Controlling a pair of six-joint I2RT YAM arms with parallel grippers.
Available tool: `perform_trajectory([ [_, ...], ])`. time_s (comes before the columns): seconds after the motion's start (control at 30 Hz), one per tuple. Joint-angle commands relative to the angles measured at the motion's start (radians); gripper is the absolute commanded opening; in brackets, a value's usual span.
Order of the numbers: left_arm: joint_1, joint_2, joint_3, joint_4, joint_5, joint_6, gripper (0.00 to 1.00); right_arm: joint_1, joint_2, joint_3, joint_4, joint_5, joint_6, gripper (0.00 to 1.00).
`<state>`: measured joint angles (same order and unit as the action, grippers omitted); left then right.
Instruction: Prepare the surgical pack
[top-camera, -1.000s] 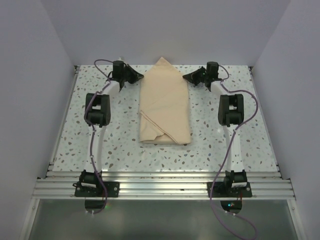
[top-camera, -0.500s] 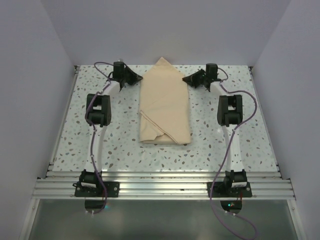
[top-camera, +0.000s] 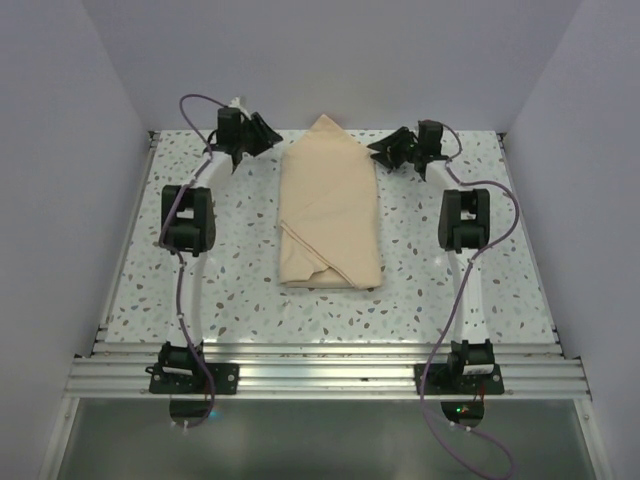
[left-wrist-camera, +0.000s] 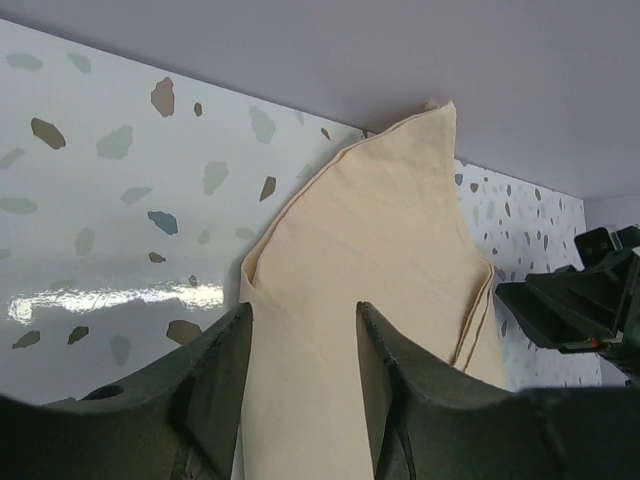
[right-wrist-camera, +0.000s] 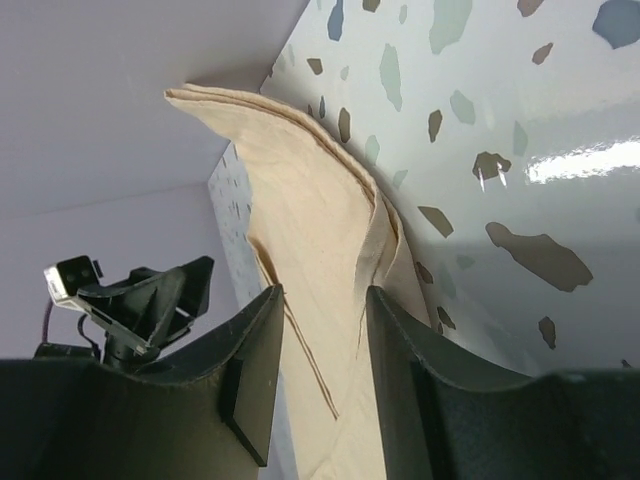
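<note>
The speckled desk (top-camera: 430, 280) carries the surgical pack (top-camera: 328, 210), a tan wrap folded into a long bundle at the desk's middle, its pointed end at the far edge. My left arm (top-camera: 188, 215) and right arm (top-camera: 462, 218) both reach far forward, wrists turned inward toward that point from either side. My left fingers (left-wrist-camera: 215, 390) stand partly spread, gripping nothing, just beside the cloth. My right fingers (right-wrist-camera: 250, 380) are likewise parted and empty.
</note>
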<state>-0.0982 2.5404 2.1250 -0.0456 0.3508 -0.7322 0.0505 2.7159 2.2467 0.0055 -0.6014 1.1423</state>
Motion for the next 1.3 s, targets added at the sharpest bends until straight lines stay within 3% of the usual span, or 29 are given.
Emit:
perform_trajectory([
  [0.0,0.018,-0.043,0.001,-0.033,-0.003,0.093,0.50,-0.018,-0.099,-0.013,0.002,-0.009,-0.085,0.44],
  [0.17,0.020,-0.003,0.009,-0.034,0.031,0.068,0.49,-0.034,-0.102,-0.039,0.014,0.009,-0.088,0.45],
  [0.67,0.005,0.121,0.139,-0.140,0.057,-0.003,0.49,0.023,-0.024,0.045,-0.171,0.044,-0.170,0.48],
  [0.93,-0.017,0.164,0.208,-0.203,0.059,-0.012,0.48,0.026,-0.012,0.045,-0.187,0.063,-0.167,0.44],
  [1.27,-0.015,0.182,0.240,-0.247,0.020,-0.035,0.30,0.026,0.018,0.068,-0.170,0.074,-0.125,0.36],
])
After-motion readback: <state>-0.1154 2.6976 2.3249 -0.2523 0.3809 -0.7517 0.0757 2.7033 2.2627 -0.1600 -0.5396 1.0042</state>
